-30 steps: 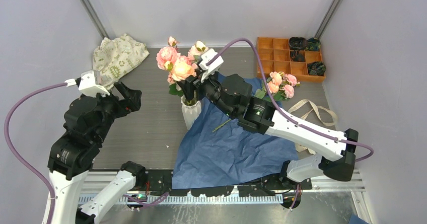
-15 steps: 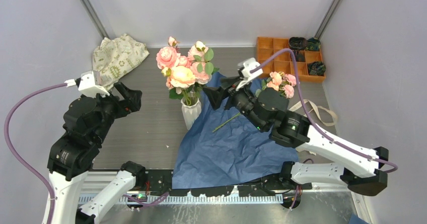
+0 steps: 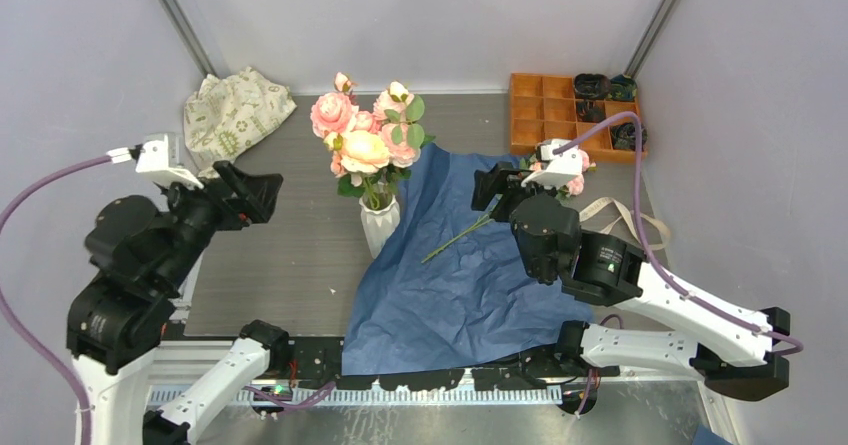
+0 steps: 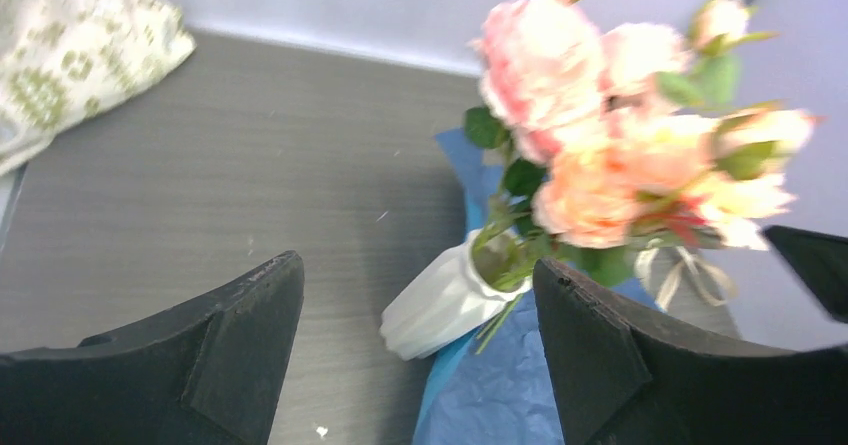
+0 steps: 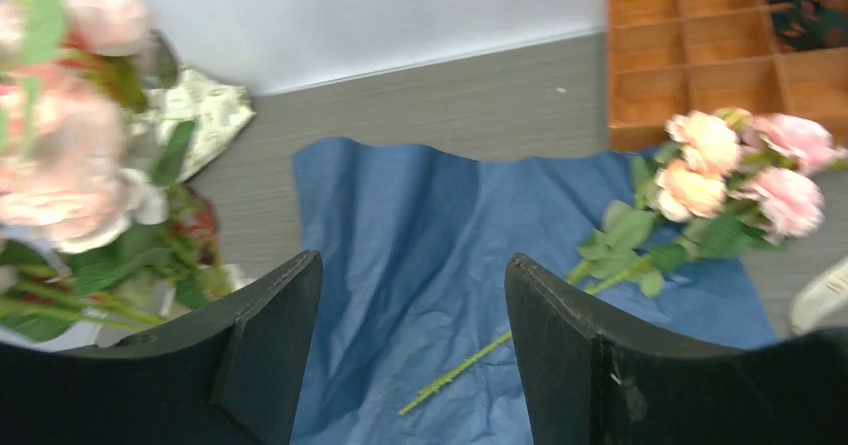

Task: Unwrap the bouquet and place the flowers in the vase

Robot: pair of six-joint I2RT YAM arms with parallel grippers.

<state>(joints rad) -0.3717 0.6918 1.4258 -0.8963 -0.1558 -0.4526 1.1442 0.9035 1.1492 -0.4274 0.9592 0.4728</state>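
The left gripper (image 4: 415, 275) is standing wide open, its dark fingers (image 4: 230, 355) holding nothing and hovering above the table (image 3: 290, 255), pointing at the white vase (image 4: 440, 305). The right gripper (image 5: 412, 265) is also gaping with nothing between its fingers (image 5: 270, 345), hanging over the blue wrapping paper (image 5: 420, 225).

The vase is standing upright at the paper's left edge, with the flowers (image 3: 365, 135) rising from its mouth; in both wrist views these blooms are blurring, and the right wrist view is cutting them off at its left side.

A loose spray (image 5: 740, 165) is lying on the paper's far right corner, its long stem trailing toward the middle; from above, the right wrist is partly covering its blooms. The beige ribbon (image 3: 625, 220) is disappearing under the right arm.
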